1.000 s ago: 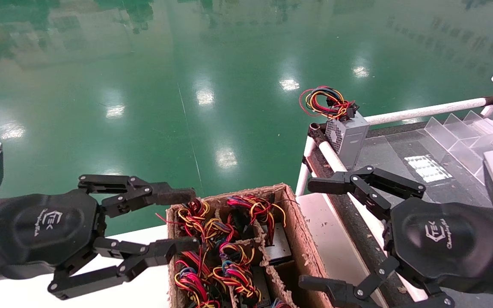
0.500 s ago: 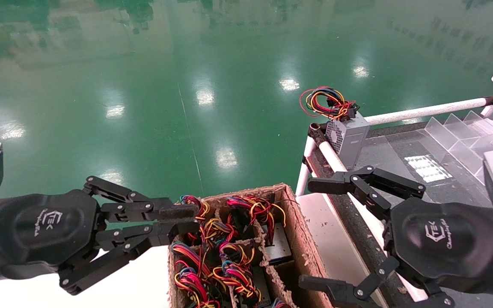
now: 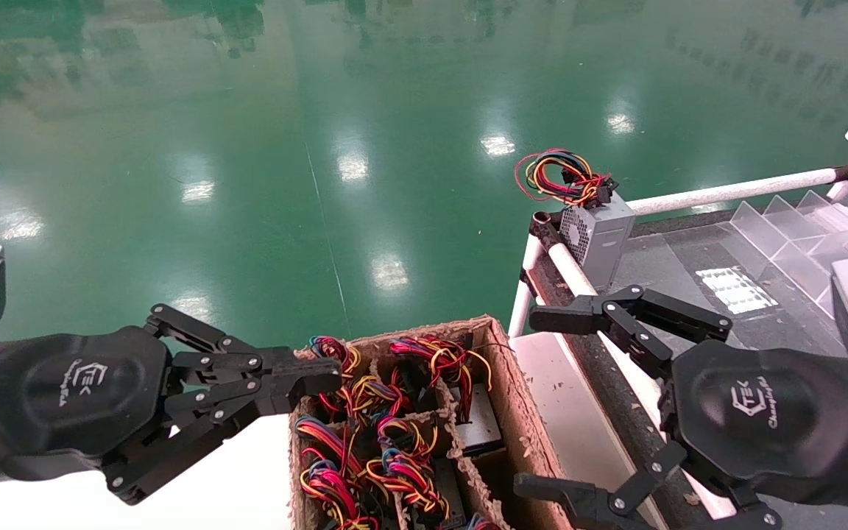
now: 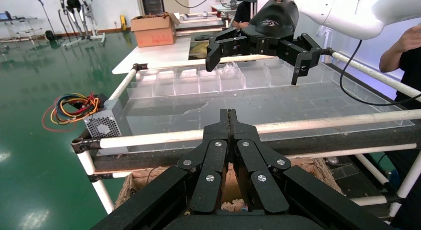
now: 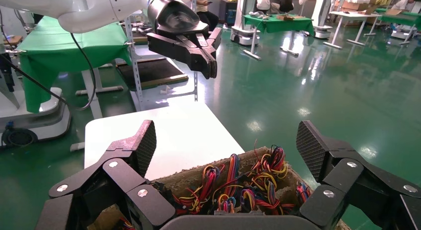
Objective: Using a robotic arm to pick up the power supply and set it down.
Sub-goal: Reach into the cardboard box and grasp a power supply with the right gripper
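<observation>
In the head view, the left gripper [image 3: 321, 377] hovered at the far-left corner of the cardboard box [image 3: 512, 397], and its fingers had closed together on nothing; a second earlier they stood wide apart. It had shut short of the wire bundles, so I judge no pick had begun. The right gripper [image 3: 542, 401] hung over the edge of the rack tabletop [image 3: 659, 265] with its fingers spread wide and empty, in the same place as a second before. One power supply [image 3: 601, 235] stood upright at the far-left corner of the rack, its red, yellow and blue wires looped above it. Several more sat in the box compartments beneath their coloured wires [image 3: 394, 412]. Each gripper palm carried a hexagon logo with "TEK" and a script word I could not read surely.

In the left wrist view, the left gripper [image 4: 230, 113] showed its two fingertips pressed flat against each other. Beyond the rack rail the standing power supply [image 4: 104, 128] showed its fan grille. The right gripper [image 4: 258, 53] hung open over the clear dividers [image 4: 198, 81].

In the right wrist view, the right gripper's fingers [image 5: 144, 143] framed the box of wires [image 5: 248, 185], gaping. The closed left gripper [image 5: 211, 66] hung above the white tabletop [image 5: 164, 130].
</observation>
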`<move>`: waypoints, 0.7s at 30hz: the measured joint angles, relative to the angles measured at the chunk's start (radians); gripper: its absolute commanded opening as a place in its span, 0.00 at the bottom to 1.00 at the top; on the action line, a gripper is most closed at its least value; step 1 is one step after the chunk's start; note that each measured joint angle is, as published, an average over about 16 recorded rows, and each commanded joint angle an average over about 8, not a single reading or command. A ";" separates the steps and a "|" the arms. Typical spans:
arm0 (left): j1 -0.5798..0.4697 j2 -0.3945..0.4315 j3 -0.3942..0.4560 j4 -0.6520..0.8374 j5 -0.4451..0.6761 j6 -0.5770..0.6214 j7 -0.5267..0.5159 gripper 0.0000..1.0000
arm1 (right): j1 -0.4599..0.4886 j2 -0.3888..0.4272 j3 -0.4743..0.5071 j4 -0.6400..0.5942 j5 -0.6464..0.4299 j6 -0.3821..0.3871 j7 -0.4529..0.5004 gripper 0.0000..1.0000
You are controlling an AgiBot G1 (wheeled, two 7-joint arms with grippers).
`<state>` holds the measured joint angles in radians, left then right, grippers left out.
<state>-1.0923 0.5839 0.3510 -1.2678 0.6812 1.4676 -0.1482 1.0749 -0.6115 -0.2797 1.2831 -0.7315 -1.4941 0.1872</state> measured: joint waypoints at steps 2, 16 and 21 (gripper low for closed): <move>0.000 0.000 0.000 0.000 0.000 0.000 0.000 0.92 | 0.000 0.000 0.000 0.000 0.000 0.000 0.000 1.00; 0.000 0.000 0.000 0.000 0.000 0.000 0.000 1.00 | 0.000 0.000 0.000 0.000 0.000 0.000 0.000 1.00; 0.000 0.000 0.000 0.000 0.000 0.000 0.000 1.00 | 0.001 -0.004 -0.003 -0.002 -0.010 0.010 0.001 1.00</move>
<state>-1.0923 0.5839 0.3510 -1.2677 0.6812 1.4677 -0.1482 1.0755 -0.6151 -0.2832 1.2814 -0.7413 -1.4839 0.1887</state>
